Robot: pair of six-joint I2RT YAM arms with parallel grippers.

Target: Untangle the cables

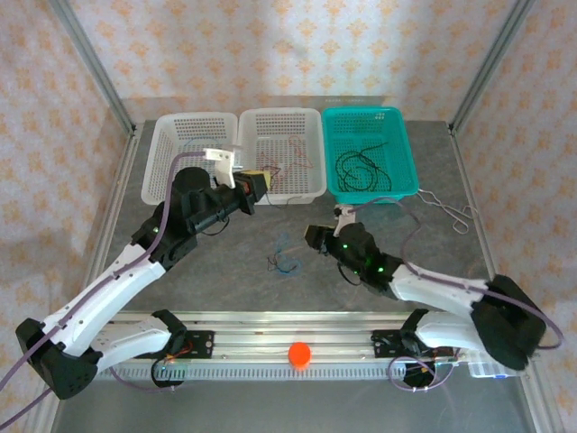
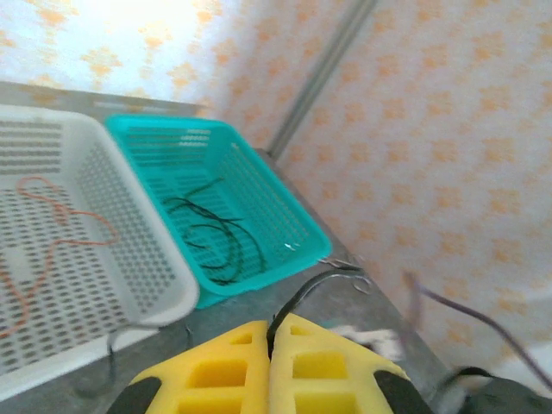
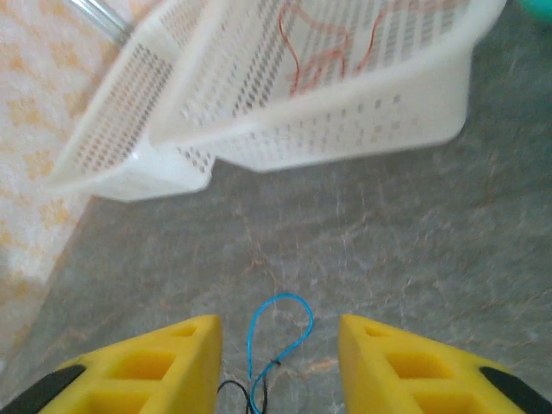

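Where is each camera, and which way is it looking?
Top: above and behind the arms, looking down at the table; both arms show.
Left wrist: on the left arm, looking past the closed left claw at the teal basket.
Right wrist: on the right arm, looking down at the blue cable inside the open right claw.
Shared: both wrist views see the white basket holding a red cable.

bright even overhead light with only faint soft shadows on the table [image 1: 216,280], top view sharp, left wrist view blown out on the wall [image 2: 129,17] at its top left and soft throughout, right wrist view smears the white baskets [image 3: 345,112] while the blue cable [image 3: 280,332] stays sharper
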